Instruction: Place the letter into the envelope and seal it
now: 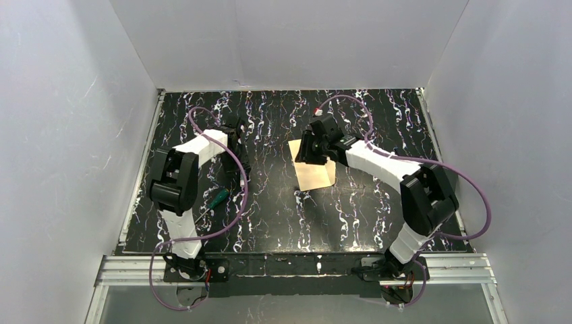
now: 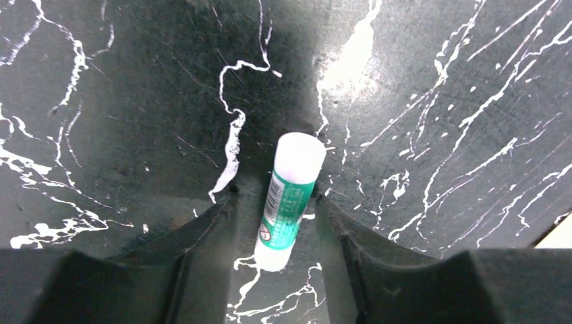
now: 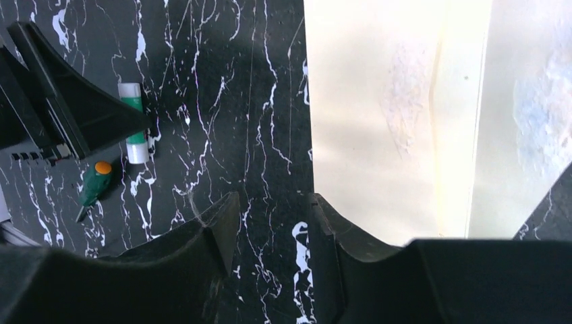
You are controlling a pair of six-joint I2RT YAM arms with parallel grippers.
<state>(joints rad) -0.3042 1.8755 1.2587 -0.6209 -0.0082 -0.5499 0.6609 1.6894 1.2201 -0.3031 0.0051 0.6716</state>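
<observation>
The left claw [image 2: 275, 197] stands wide astride a glue stick [image 2: 293, 182] lying on the table [image 2: 121, 101]. The right claw [image 3: 273, 202] gapes empty just beside the tan letter [image 1: 316, 177], which seems to overlap the white envelope [image 1: 300, 147] mid-table.

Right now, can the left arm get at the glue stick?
Probably yes. The left gripper is open and straddles the glue stick, which lies on the table with nothing covering it, so closing should catch it.
</observation>
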